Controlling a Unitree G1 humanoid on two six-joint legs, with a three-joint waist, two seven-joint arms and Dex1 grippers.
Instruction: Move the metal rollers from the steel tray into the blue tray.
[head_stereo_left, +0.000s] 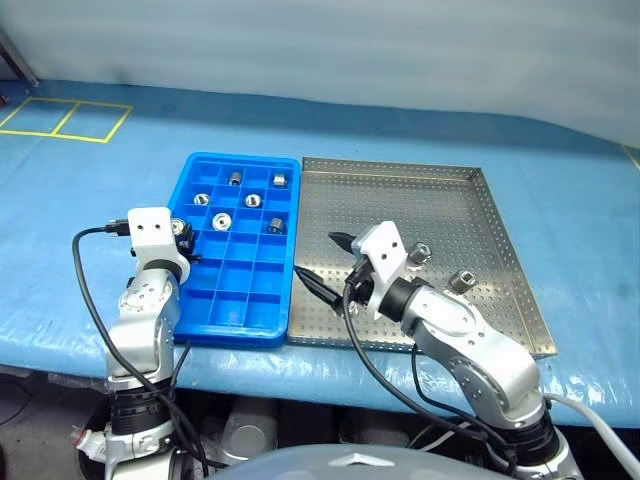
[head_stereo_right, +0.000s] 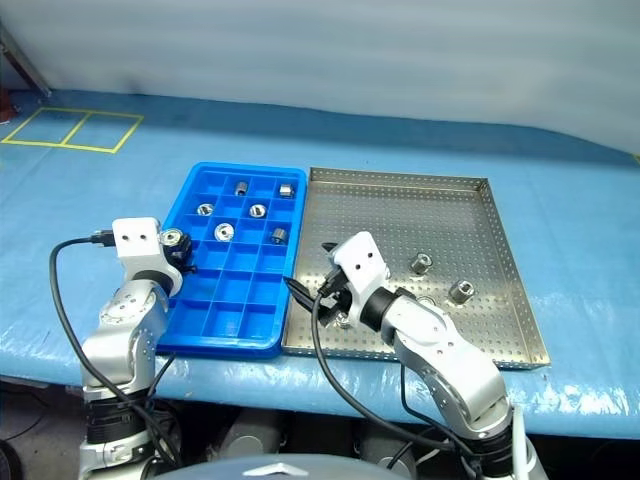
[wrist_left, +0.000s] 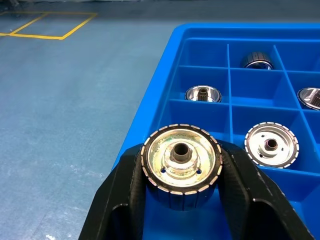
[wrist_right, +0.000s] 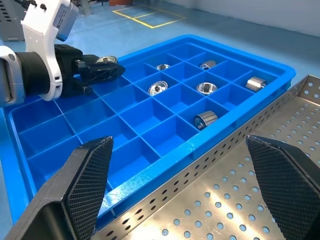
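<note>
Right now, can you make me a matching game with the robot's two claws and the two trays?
Things:
1. left gripper
2. right gripper
3. blue tray
4. steel tray

Places or states:
A. fingers wide apart, nothing between them
B. has a few rollers in its little square compartments
C. squeezing one metal roller
D. shiny, dotted with tiny holes, a few rollers on it

Pairs: 1-C, 2-A, 3-B, 4-D
</note>
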